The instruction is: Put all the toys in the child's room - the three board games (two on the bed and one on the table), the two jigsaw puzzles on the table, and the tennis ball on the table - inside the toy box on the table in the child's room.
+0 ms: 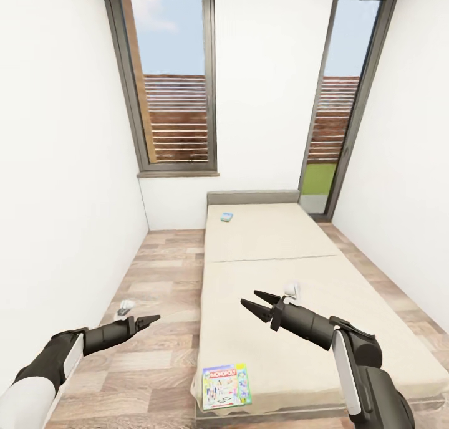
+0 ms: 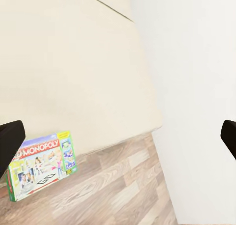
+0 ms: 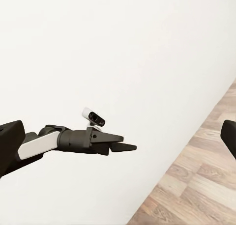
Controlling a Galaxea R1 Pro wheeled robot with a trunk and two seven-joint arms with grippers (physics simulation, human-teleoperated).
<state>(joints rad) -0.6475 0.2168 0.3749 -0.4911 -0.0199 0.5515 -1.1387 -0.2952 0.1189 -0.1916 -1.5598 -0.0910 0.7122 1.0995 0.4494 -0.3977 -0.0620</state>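
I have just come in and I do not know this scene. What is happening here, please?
A two-armed robot stands at the foot of a low beige bed in a white-walled room and holds nothing. Its left hand is over the wood-plank floor; its right hand is open over the mattress. A green Monopoly board game box lies at the near corner of the bed, and a small blue board game box lies near the grey headboard. Neither has been picked up yet.
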